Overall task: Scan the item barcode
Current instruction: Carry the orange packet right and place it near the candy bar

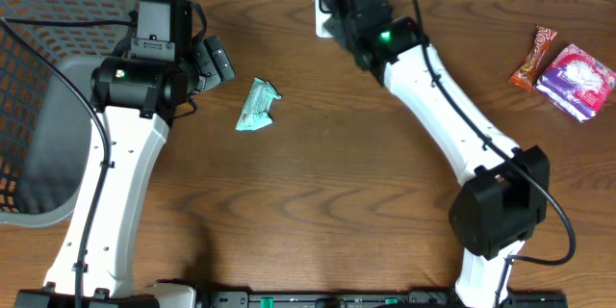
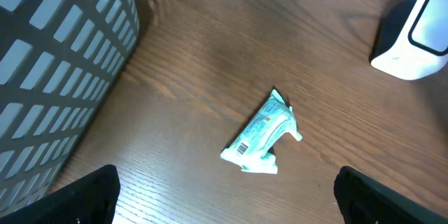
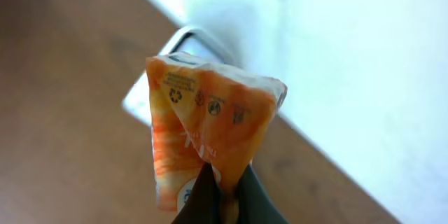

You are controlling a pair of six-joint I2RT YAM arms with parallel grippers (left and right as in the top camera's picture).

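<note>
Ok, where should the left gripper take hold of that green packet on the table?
Best from straight above, pinching the green packet across its narrow width near the end away from the barcode. It lies flat, long and thin, barcode face up.

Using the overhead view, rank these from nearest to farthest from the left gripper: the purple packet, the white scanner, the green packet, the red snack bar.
From the left gripper:
1. Green packet, close by, mid-table.
2. White scanner, top centre, partly under the right arm.
3. Red snack bar, far right.
4. Purple packet, just beyond the bar.
</note>
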